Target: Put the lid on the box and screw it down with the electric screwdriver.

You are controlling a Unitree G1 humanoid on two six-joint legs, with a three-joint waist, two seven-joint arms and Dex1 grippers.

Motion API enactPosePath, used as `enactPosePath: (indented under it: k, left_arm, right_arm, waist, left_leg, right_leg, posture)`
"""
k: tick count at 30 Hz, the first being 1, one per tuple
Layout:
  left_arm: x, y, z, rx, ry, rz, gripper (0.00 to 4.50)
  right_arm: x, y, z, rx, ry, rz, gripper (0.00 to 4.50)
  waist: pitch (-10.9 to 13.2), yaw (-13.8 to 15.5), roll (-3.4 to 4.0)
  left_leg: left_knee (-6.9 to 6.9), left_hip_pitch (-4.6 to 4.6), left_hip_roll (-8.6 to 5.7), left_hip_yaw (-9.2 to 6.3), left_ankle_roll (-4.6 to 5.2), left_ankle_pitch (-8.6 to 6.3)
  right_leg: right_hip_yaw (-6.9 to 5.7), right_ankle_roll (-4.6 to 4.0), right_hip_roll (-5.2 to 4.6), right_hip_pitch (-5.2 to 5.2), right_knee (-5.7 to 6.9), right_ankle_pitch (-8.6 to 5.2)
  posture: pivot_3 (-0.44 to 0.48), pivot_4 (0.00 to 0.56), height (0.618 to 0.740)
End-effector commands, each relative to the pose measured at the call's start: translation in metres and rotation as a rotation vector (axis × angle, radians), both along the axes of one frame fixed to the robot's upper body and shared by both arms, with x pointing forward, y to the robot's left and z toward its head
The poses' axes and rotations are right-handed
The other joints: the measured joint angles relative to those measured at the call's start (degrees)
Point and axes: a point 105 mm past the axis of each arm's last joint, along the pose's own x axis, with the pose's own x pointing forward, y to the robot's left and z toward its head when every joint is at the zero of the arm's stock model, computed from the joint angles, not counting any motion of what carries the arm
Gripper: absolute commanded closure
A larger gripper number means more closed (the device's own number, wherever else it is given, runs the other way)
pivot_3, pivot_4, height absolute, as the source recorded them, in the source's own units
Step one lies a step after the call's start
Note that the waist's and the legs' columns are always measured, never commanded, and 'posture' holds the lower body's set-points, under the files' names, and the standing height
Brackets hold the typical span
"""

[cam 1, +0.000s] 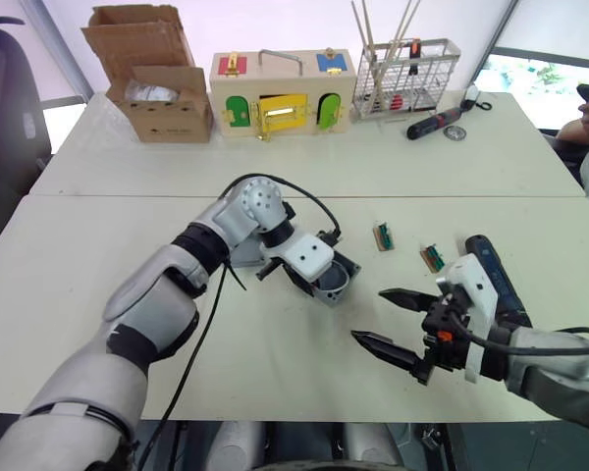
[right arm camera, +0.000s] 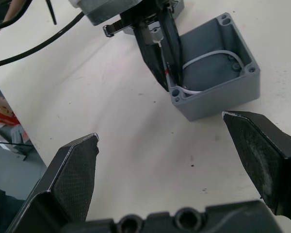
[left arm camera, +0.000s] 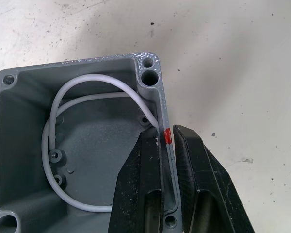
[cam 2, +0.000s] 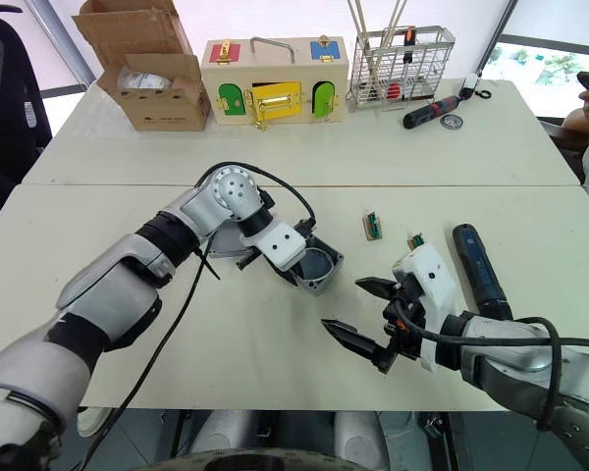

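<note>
1. Left wrist view: the left end effector point(left arm camera: 167, 145) pinches one thin wall of the square grey plastic box point(left arm camera: 19, 141), white wire curled inside.
2. The right end effector point(cam 1: 395, 319) hangs wide apart near the box on the smooth white desk point(cam 1: 275, 373).

Two pale counters point(cam 1: 128, 177) stand pushed together, a seam between them. A black chair point(cam 1: 5, 118) stands at the left; bright windows point(cam 1: 540, 74) glare at the far right.

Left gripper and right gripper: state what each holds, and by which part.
The left gripper pinches the box by one side wall, at its red mark, one finger inside. The right gripper is open, holding nothing.
</note>
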Motion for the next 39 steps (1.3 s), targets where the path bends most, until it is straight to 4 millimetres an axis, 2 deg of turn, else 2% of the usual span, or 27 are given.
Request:
enactPosePath:
  k: [1,5,7,12,13,15,17,19,22,25,26,28,30,35,39]
  left_arm:
    - [0.0,-0.001,0.006,-0.008,-0.016,-0.023,3.38]
    - [0.001,-0.002,0.011,-0.033,0.004,-0.001,1.39]
    - [0.009,0.0,0.026,-0.085,-0.032,0.035,0.48]
    - [0.035,0.018,0.085,-0.292,-0.053,0.262,0.48]
    - [0.041,0.027,0.105,-0.386,-0.018,0.362,0.48]
    - [0.05,0.043,0.132,-0.525,0.016,0.505,0.48]
    - [0.073,0.076,0.155,-0.682,0.009,0.848,0.48]
    - [0.085,0.107,0.165,-0.787,0.048,1.187,0.48]
    - [0.081,0.144,0.152,-0.804,0.194,1.665,0.48]
    - [0.066,0.16,0.134,-0.793,0.241,1.871,0.48]
    - [0.061,0.162,0.131,-0.792,0.24,1.896,0.48]
    - [0.048,0.17,0.103,-0.766,0.284,1.998,0.48]
    - [0.038,0.174,0.085,-0.746,0.315,2.051,0.48]
    - [0.022,0.17,0.061,-0.699,0.346,2.044,0.48]
    - [0.02,0.167,0.047,-0.686,0.378,2.059,0.48]
  right_arm:
    - [-0.002,0.005,0.007,0.01,-0.048,0.017,0.0]
    - [-0.001,0.005,0.007,0.011,-0.05,0.019,0.0]
    - [-0.001,0.004,0.007,0.002,-0.045,0.036,0.0]
    - [0.0,-0.006,0.013,-0.036,-0.048,0.077,0.0]
    - [0.001,-0.008,0.018,-0.035,-0.061,0.092,0.0]
    - [0.003,-0.01,0.027,-0.031,-0.083,0.124,0.0]
    - [0.008,-0.007,0.044,-0.017,-0.128,0.2,0.0]
    - [0.012,-0.003,0.056,-0.004,-0.158,0.269,0.0]
    - [0.02,0.0,0.06,-0.014,-0.165,0.337,0.0]
    - [0.025,0.001,0.058,-0.027,-0.165,0.365,0.0]
    - [0.026,0.001,0.058,-0.028,-0.166,0.37,0.0]
    - [0.031,0.003,0.056,-0.028,-0.169,0.378,0.0]
    - [0.033,0.006,0.055,-0.027,-0.17,0.386,0.0]
    - [0.032,0.007,0.055,-0.029,-0.17,0.392,0.0]
    - [0.032,0.006,0.052,-0.026,-0.165,0.377,0.0]
  waist:
    - [0.0,0.0,0.0]
    - [0.0,0.0,0.0]
    - [0.0,0.0,-0.01]
    - [0.1,-0.2,-0.11]
    - [0.1,-0.2,-0.14]
    - [0.1,-0.3,-0.13]
    - [0.1,-0.1,-0.14]
    - [0.2,-0.8,-0.16]
    - [0.2,-1.6,-0.28]
    - [0.2,-1.3,-0.29]
    - [0.2,-1.2,-0.29]
    - [0.2,-1.3,-0.3]
    - [0.2,-1.2,-0.3]
    - [0.2,0.0,-0.34]
    - [0.2,0.4,-0.31]
  left_leg:
    - [0.0,0.0,0.0,0.0,0.0,0.0]
    - [0.0,0.0,0.0,0.0,0.0,0.0]
    - [0.01,0.0,0.0,0.0,0.0,0.0]
    - [0.01,0.0,0.02,0.0,0.0,0.0]
    - [0.01,0.0,0.02,0.0,0.0,0.0]
    - [0.01,0.0,0.01,0.01,0.03,-0.02]
    - [0.01,0.01,0.02,-0.02,0.03,-0.02]
    - [0.05,0.01,0.0,0.01,-0.01,0.01]
    - [0.04,0.01,0.04,-0.1,0.0,0.0]
    - [0.03,0.0,0.01,-0.18,-0.19,0.1]
    - [0.03,0.0,-0.01,-0.18,-0.21,0.1]
    - [0.04,0.0,-0.05,-0.2,-0.23,0.1]
    - [0.04,0.02,-0.07,-0.16,-0.27,0.11]
    - [0.03,-0.01,-0.06,-0.18,-0.58,0.27]
    - [0.03,0.03,-0.1,-0.17,-0.64,0.29]
  right_leg:
    - [0.0,0.0,0.0,0.0,0.0,0.0]
    - [0.0,0.0,0.0,0.0,0.0,0.0]
    - [0.0,0.0,0.0,0.0,0.0,0.0]
    - [-0.02,0.03,0.03,-0.02,0.01,-0.02]
    - [-0.02,0.07,0.03,-0.03,0.01,-0.04]
    - [0.0,0.19,0.02,-0.02,0.05,-0.12]
    - [-0.01,0.22,0.02,-0.02,0.07,-0.13]
    - [0.03,0.23,-0.01,-0.02,0.1,-0.14]
    - [0.01,0.29,0.04,-0.05,0.17,-0.16]
    - [-0.02,0.41,0.02,-0.07,0.45,-0.24]
    - [-0.01,0.41,-0.01,-0.11,0.55,-0.24]
    - [0.02,0.4,-0.07,-0.14,0.64,-0.23]
    - [0.07,0.4,-0.11,-0.15,0.64,-0.23]
    - [0.09,0.39,-0.12,-0.25,0.55,-0.23]
    - [0.1,0.38,-0.22,-0.18,0.46,-0.23]
  posture:
    - [0.0,0.15,0.74]
    - [0.0,0.15,0.74]
    - [0.0,0.15,0.74]
    - [0.0,0.15,0.74]
    - [0.0,0.15,0.74]
    - [0.0,0.15,0.74]
    - [0.0,0.15,0.74]
    - [0.0,0.15,0.74]
    - [0.0,0.15,0.74]
    - [0.0,0.15,0.74]
    - [0.0,0.15,0.74]
    - [0.0,0.15,0.74]
    - [0.0,0.15,0.74]
    - [0.0,0.15,0.74]
    - [0.0,0.15,0.74]
